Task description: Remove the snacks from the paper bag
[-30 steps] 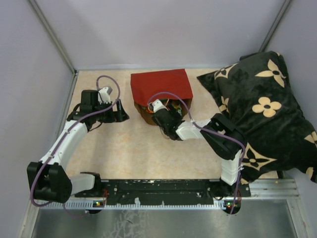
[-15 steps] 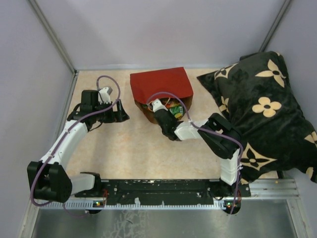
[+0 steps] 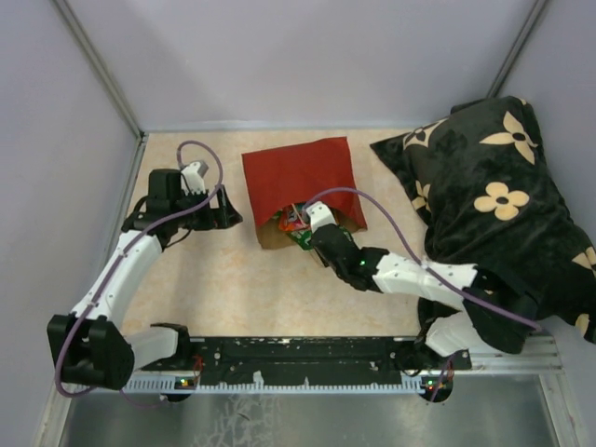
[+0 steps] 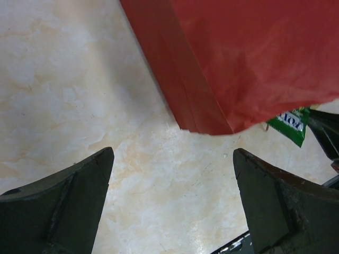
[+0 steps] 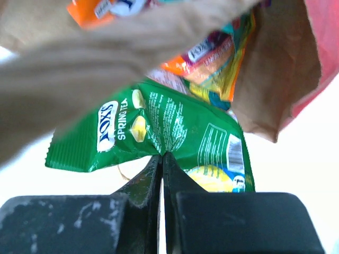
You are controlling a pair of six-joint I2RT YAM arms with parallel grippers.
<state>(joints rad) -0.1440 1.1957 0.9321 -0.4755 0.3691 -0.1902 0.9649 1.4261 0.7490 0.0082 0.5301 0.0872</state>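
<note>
The red-and-brown kraft paper bag (image 3: 298, 172) has swung askew as the right pincer (image 5: 162, 159), shut tight on a glossy green snack packet (image 5: 159, 132) at the bag's mouth, could drag the bag along, the wide-open, empty left pincer (image 4: 172, 159) beside it restraining nothing.

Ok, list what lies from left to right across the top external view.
Left fingers → paper bag → black flowered pillow.
</note>
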